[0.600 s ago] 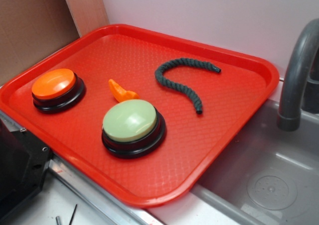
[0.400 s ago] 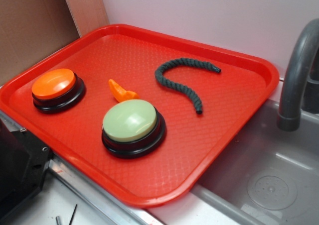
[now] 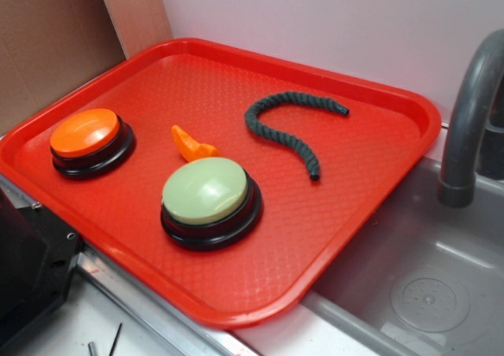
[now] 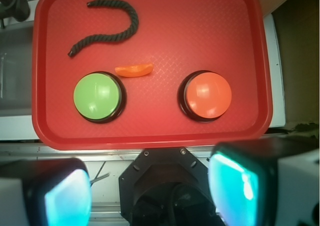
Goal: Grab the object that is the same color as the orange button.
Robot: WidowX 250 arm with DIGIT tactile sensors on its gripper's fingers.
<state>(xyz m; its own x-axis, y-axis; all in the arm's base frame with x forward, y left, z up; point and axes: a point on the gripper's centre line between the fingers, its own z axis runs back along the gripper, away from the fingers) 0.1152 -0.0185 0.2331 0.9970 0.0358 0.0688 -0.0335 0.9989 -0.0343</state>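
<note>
The small orange curved piece (image 3: 191, 144) lies on the red tray (image 3: 354, 214), just behind the pale green button; in the wrist view the piece (image 4: 134, 70) lies between the two buttons. The orange dome button (image 3: 87, 135) on its black base sits at the tray's left (image 4: 207, 95). My gripper (image 4: 150, 193) is open and empty, high above the tray's near edge over the robot base; its two fingers (image 4: 65, 196) frame the bottom of the wrist view. The gripper is out of the exterior view.
A pale green dome button (image 3: 206, 194) (image 4: 97, 96) stands at the tray's front. A dark green rope (image 3: 287, 127) (image 4: 107, 28) curls at the tray's back. A grey sink (image 3: 425, 293) and faucet (image 3: 472, 112) lie right. The black robot base (image 3: 31, 269) is front left.
A small dark shape shows a little more at the top left corner of the exterior view. The things on the tray have not moved.
</note>
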